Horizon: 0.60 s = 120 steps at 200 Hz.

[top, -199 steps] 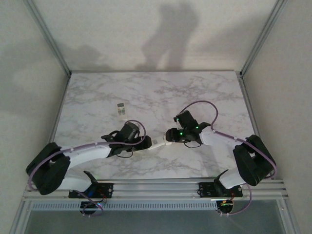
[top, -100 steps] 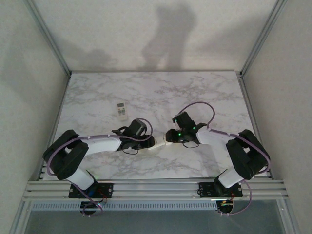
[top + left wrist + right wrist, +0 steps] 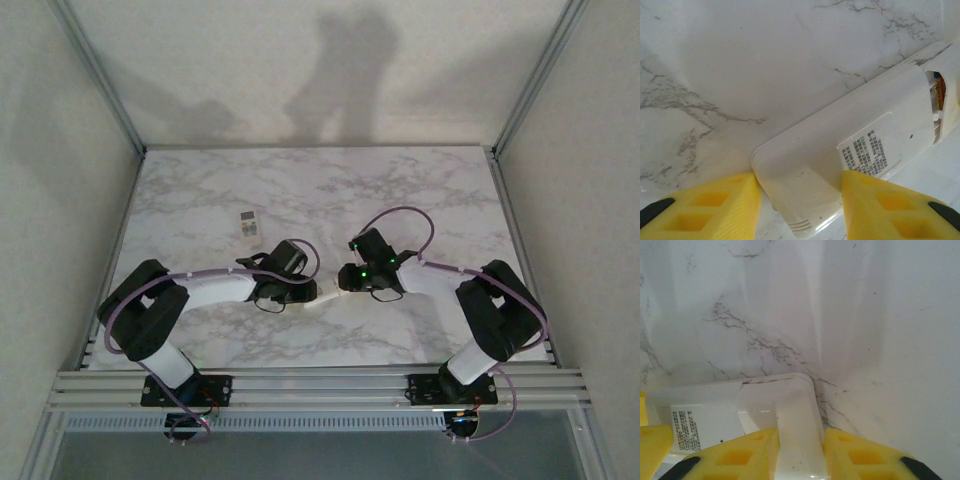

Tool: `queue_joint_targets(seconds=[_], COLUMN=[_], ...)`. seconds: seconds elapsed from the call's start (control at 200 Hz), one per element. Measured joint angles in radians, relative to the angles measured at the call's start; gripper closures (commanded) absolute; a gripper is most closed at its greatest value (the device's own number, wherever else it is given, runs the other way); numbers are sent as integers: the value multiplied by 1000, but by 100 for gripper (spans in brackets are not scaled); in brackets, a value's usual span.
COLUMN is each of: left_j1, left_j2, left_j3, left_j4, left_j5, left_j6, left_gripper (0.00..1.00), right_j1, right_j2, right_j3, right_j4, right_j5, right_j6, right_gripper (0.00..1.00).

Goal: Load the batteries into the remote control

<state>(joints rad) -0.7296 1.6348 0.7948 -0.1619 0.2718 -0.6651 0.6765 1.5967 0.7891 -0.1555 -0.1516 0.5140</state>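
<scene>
The remote control point(image 3: 840, 140) lies back up on the marble, a printed label on its white body. At its far end the battery recess stands partly uncovered, and a sliver of an orange-ended battery point(image 3: 939, 92) shows inside. My left gripper point(image 3: 800, 182) is shut across the remote's near end, a yellow finger against each side. From the opposite side my right gripper point(image 3: 800, 437) is shut on the remote's point(image 3: 765, 400) other end, pinching a narrow white raised part. In the top view the left gripper point(image 3: 312, 292) and right gripper point(image 3: 343, 285) meet at the remote point(image 3: 327, 291), near the table's middle.
A second small white handset with a dark window point(image 3: 248, 225) lies on the marble point(image 3: 330, 190) behind the left arm. Metal frame posts and white walls bound the table on three sides. The arm bases sit on the rail at the near edge.
Both grippers have narrowed their jaws onto the remote's two ends. The left arm has folded up and pushed its wrist rightward; the right arm has drawn in a little to the left.
</scene>
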Motion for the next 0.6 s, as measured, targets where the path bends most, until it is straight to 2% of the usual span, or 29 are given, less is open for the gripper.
queue_joint_targets(seconds=[0.601], left_j1=[8], left_j2=[11], left_j3=[11], left_j4=[-15], left_j5=[20], left_j6=[32], left_gripper=[56], right_j1=[32], right_j2=[78], right_j3=[119], right_j4=[-141], right_j5=[47], right_j6=[13], right_gripper=[71])
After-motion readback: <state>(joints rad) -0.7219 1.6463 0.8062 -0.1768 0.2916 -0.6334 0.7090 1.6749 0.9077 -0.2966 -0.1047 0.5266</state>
